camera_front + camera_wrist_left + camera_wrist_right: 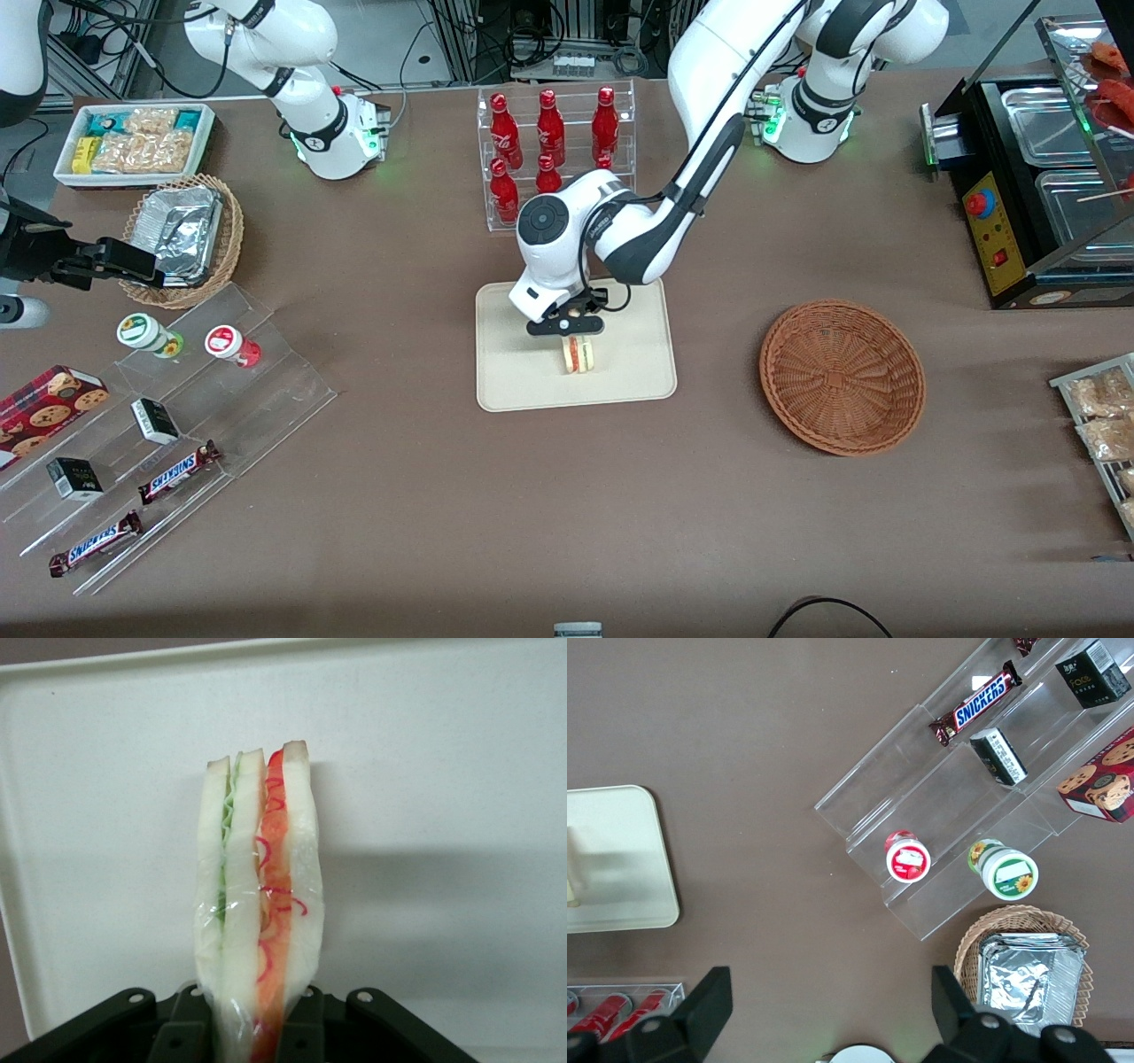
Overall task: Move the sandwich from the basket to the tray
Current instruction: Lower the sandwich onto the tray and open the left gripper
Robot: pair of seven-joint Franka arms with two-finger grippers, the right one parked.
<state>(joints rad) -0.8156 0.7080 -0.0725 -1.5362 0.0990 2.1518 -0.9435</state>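
Front view: two Snickers bars [133, 507] lie nearest the camera on a clear stepped display [168, 416] at the parked arm's end of the table [443, 532]. The tray [523, 381] sits mid-table, with the basket [842, 377] well apart from it toward the working arm's end. The tool [567, 330] is above the tray, closed on the upper edge of the sandwich [580, 355], which hangs just above the tray. Red bottles [549, 142] stand in a clear rack farther from the camera.

Left wrist view: the sandwich [260, 921], in clear wrap, is clamped between the tool's fingers [299, 1032], with the tray [443, 771] surface under it.

Right wrist view: one end of the tray [620, 877] shows beside the stepped display [957, 806].
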